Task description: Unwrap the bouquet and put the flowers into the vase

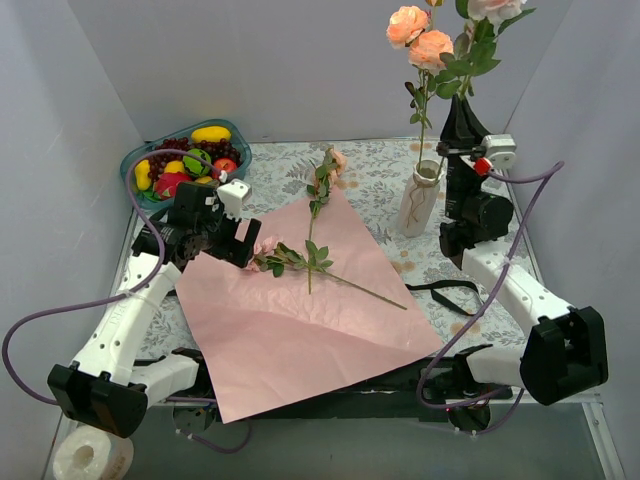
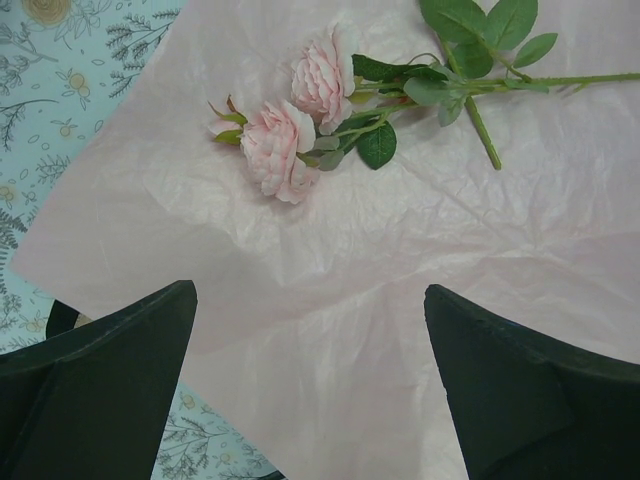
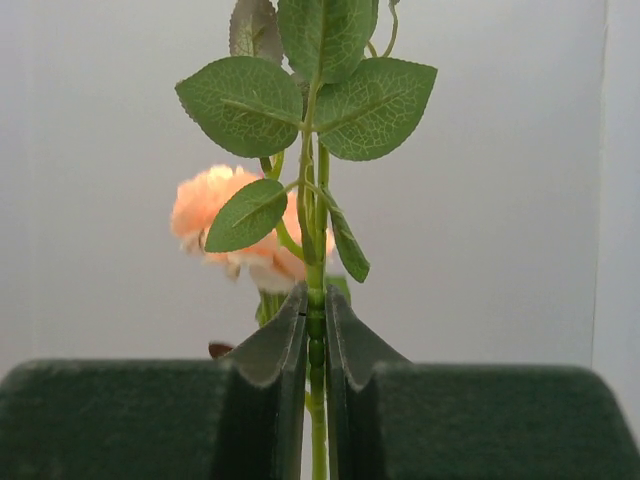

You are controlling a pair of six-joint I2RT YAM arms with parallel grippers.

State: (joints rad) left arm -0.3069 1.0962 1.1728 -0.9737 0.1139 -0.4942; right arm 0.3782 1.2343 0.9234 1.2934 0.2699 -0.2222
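Observation:
The lilac-pink wrapping paper (image 1: 300,320) lies spread flat on the table. Two rose stems rest on it: one with pink blooms (image 1: 265,247) (image 2: 290,130), one reaching toward the far edge (image 1: 322,180). My left gripper (image 1: 238,232) (image 2: 310,300) hovers open over the paper's left corner, just short of the pink blooms, with nothing between its fingers. The white vase (image 1: 420,197) holds a stem with peach roses (image 1: 420,38). Just right of it, my right gripper (image 1: 463,108) (image 3: 316,305) is shut on an upright green stem (image 3: 316,350). That stem's lower end is hidden.
A black ribbon (image 1: 442,290) lies on the floral cloth right of the paper. A teal basket of fruit (image 1: 185,160) sits at the back left, behind my left arm. A white roll (image 1: 90,455) rests at the near left corner.

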